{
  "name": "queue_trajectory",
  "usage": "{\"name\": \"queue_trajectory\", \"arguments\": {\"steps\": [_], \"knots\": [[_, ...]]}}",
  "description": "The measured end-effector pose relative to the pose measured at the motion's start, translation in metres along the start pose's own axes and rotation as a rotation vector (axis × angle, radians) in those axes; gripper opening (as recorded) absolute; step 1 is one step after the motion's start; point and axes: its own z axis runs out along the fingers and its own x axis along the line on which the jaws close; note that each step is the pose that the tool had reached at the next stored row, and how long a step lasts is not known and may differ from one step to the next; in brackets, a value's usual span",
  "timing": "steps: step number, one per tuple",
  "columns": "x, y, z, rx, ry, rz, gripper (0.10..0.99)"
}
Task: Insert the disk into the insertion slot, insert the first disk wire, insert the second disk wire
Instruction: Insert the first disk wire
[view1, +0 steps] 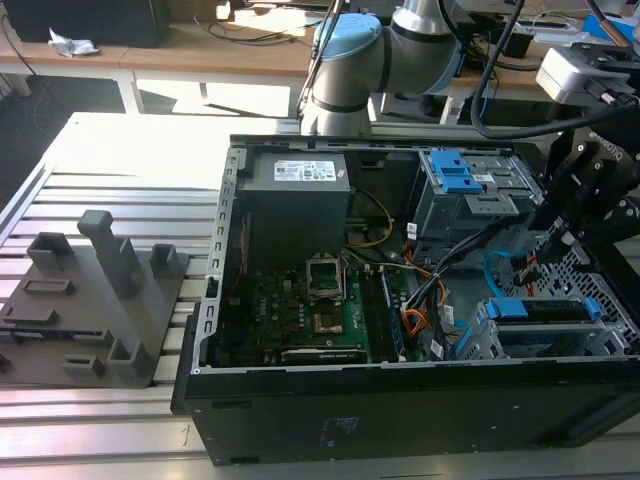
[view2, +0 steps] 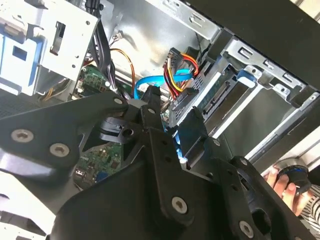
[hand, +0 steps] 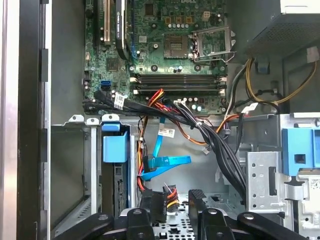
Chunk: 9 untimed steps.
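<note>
The disk (view1: 545, 310), in its blue caddy, sits inside the insertion slot (view1: 530, 345), a silver perforated cage at the case's corner on the exterior view's right. In the first wrist view the caddy's blue tab (hand: 115, 145) stands at the slot's mouth. My gripper (view2: 171, 102) hangs at the disk's rear end, open. Between its fingertips (hand: 197, 200) lies the dark plug of a red, yellow and black wire bundle (view2: 177, 67), probably the first disk wire, beside the disk's cage. The light-blue second disk wire (hand: 165, 162) loops beside it, clear of the fingertips; its plug is hidden.
The open computer case (view1: 400, 400) lies on a slatted metal table. The motherboard (view1: 300, 300), power supply (view1: 295, 200) and a larger grey bay with blue latches (view1: 455, 180) crowd the inside. A grey fixture (view1: 95, 290) stands on the exterior view's left. A person's hand (view2: 282, 182) is outside the case.
</note>
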Motion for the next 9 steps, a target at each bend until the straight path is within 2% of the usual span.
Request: {"name": "queue_trajectory", "arguments": {"steps": [3,4,6,7,9], "knots": [[-0.0003,-0.0002,0.0040,0.000,0.0097,0.001,0.420],[-0.0004,-0.0003,0.0057,0.000,0.0152,0.002,0.420],[-0.0006,-0.0016,0.0075,0.000,0.0450,0.004,0.420],[-0.0009,-0.0020,0.0083,0.000,0.0523,0.004,0.420],[-0.0012,-0.0022,0.0093,0.000,0.0601,0.006,0.420]]}}
